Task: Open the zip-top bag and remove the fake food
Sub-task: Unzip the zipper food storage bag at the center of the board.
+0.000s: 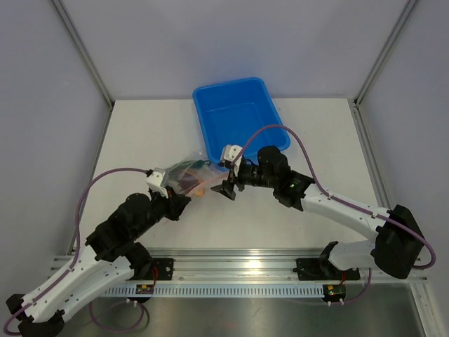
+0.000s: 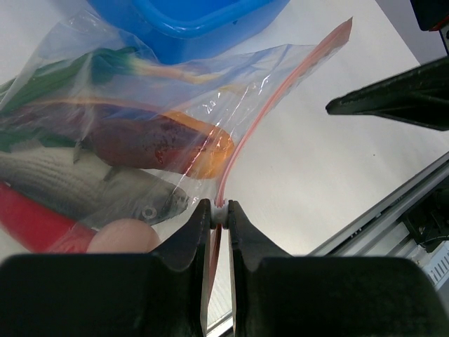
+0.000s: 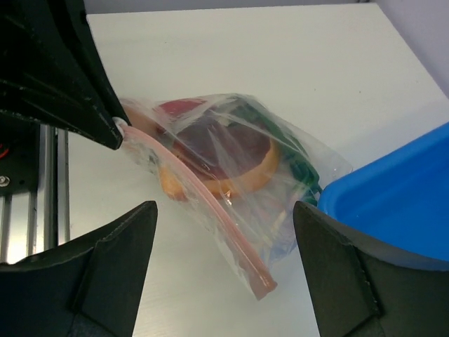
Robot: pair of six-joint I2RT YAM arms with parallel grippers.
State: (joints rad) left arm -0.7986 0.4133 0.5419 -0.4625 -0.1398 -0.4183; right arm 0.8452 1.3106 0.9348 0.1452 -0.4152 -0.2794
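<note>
- Left gripper (image 2: pixel 219 214) is clamped on the bag (image 2: pixel 175 84). Its two fingertips are pressed together over the near end of the pink zip strip (image 2: pixel 280 98).
- The bag is held up over the white table (image 1: pixel 140 140) between the two grippers, crinkled and see-through. Its far corner is just beside the near left corner of the blue tub (image 1: pixel 238 112).
- The toy food (image 2: pixel 140 161) is all inside the bag. A grey fish (image 2: pixel 105 189) lies low in the left wrist view, with a red chilli (image 2: pixel 28 225) and a pale pink egg (image 2: pixel 126 235) under it. A dark red piece (image 2: pixel 147 144) rests against an orange slice (image 2: pixel 214 154), and green pieces (image 2: pixel 63 77) sit at the far side.
- The zip strip runs from the left gripper's pinch towards the right gripper, and its loose end is free.
- Right gripper (image 3: pixel 224 210) has its jaws spread wide and holds nothing. It faces the bag's mouth, and in its own wrist view the strip's loose end lies between the fingers and touches neither.
</note>
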